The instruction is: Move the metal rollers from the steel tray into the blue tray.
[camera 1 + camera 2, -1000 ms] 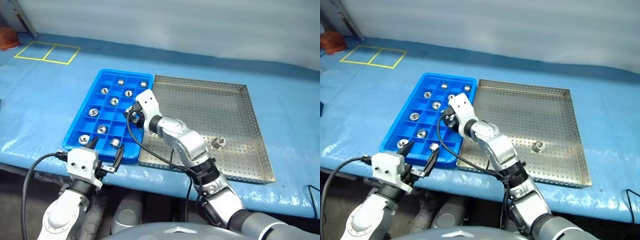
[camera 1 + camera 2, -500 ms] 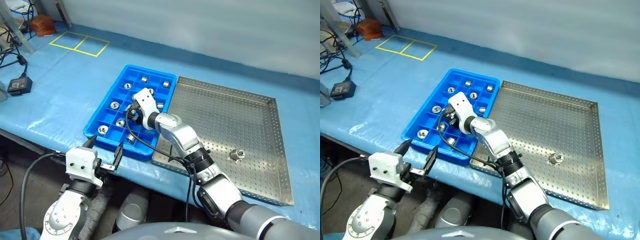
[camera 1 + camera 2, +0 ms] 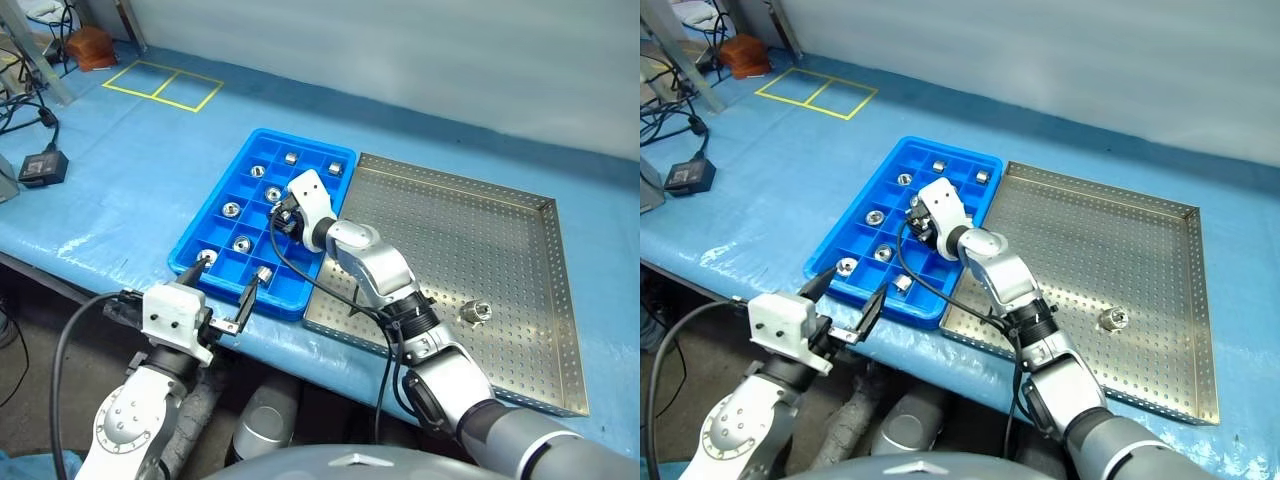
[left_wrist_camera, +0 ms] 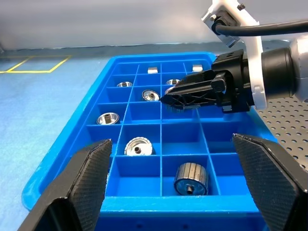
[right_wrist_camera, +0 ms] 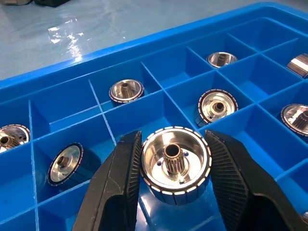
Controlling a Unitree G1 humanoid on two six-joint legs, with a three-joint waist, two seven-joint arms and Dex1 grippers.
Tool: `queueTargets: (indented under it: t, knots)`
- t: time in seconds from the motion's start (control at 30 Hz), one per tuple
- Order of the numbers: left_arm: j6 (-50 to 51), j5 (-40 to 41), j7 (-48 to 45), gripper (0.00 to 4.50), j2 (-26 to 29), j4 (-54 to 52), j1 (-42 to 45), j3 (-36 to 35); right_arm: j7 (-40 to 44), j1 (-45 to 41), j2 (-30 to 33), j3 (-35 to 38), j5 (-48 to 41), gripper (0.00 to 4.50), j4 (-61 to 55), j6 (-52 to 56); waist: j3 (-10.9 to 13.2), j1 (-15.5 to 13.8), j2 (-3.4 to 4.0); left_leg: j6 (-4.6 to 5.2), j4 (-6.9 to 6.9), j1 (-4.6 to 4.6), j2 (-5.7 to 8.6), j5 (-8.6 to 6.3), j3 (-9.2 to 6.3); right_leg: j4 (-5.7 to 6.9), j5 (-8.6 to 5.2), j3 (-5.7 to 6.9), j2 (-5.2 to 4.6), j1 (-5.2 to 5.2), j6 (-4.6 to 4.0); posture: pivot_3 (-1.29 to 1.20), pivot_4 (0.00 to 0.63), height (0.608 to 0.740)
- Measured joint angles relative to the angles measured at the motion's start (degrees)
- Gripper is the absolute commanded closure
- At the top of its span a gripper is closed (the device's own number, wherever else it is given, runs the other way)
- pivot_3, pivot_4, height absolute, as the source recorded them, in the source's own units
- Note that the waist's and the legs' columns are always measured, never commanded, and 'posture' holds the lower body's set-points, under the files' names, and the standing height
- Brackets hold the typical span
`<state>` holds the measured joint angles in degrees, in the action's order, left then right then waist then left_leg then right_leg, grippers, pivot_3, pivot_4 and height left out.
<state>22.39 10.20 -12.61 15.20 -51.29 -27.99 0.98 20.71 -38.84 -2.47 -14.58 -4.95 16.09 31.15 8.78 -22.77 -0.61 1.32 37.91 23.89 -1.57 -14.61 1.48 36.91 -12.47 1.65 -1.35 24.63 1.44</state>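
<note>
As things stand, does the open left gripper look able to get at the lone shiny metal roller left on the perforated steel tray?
Probably not. The left gripper hangs at the near edge of the blue compartment tray, the roller lies far across the steel tray, and the right arm crosses between them.

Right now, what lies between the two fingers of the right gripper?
A metal roller sits clamped between the fingers of the right gripper, above the blue tray; the right wrist view shows it.
</note>
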Motion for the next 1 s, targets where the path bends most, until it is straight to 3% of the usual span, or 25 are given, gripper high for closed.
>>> queueTargets:
  t: [0.03, 0.33, 0.6, 1.0]
  knots:
    - [0.0, 0.0, 0.0, 0.13, 0.0, 0.1, 0.2, 0.0, -0.1, 0.0, -0.2, 0.0, 0.1, 2.77, 0.5, 0.0, 0.0, 0.1, 0.00, 0.00, 0.00, -0.01, 0.00, 0.00, -0.01, 0.00, 0.00, 0.00, 0.00, -0.01, 0.00, 0.47, 0.150, 0.740]
    - [0.5, 0.6, -1.7, 0.13, 0.8, 1.0, 1.0, 0.1, -2.2, 2.9, -1.2, -0.2, 0.4, 0.02, -1.5, 0.6, 0.0, 1.0, 0.01, -0.02, 0.09, 0.01, 0.01, 0.00, -0.14, 0.00, -0.01, 0.09, -0.01, -0.07, -0.02, 0.40, 0.150, 0.740]
    - [2.4, 4.5, -7.6, 0.13, 3.7, 4.4, 7.4, 2.2, -6.7, 12.7, 7.3, 6.7, 0.5, 0.02, -22.9, 9.6, -0.1, 4.1, 0.12, -0.02, 0.21, 0.05, 0.08, 0.01, -0.20, -0.04, -0.02, 0.10, -0.08, -0.16, -0.03, 0.21, 0.150, 0.740]
    - [2.5, 7.4, -13.8, 0.13, 5.3, 13.8, 18.8, 5.7, -17.2, 27.0, 7.7, 16.3, 1.9, 0.02, -45.1, 24.3, -0.2, 20.0, 0.24, 0.00, 0.14, -0.24, 0.01, 0.03, -0.30, 0.13, 0.16, -0.23, -0.02, -0.30, -0.30, 0.03, 0.150, 0.740]
